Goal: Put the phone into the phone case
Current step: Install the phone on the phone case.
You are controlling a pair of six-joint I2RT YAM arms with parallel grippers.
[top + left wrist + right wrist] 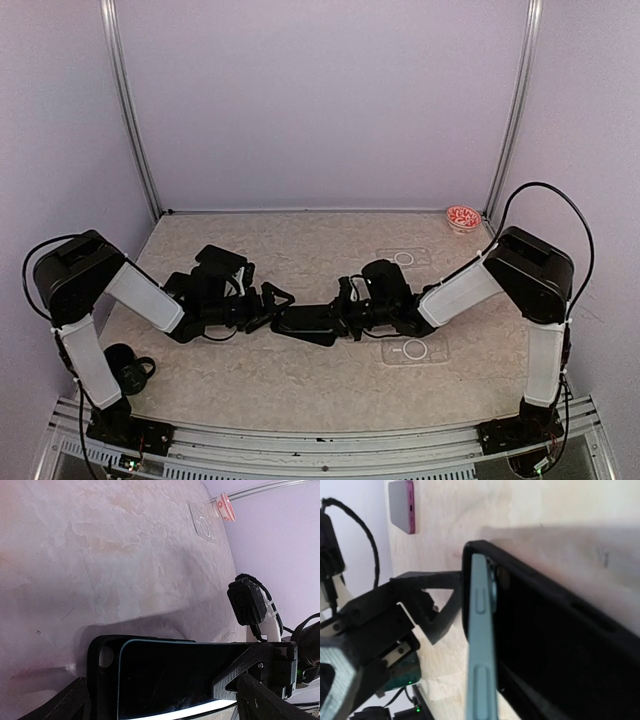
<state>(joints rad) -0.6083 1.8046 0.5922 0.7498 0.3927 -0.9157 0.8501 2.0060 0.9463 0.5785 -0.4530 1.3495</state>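
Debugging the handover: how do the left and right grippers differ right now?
The left gripper stands wide open and holds nothing; the right gripper is shut on the phone. The left gripper sits at the phone's camera end without gripping it, while the right gripper clamps the opposite end. Both are black and face each other across the phone.

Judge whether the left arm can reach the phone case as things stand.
Probably yes: the left fingers stand open astride the phone case, nothing between; the right fingers grip the phone.
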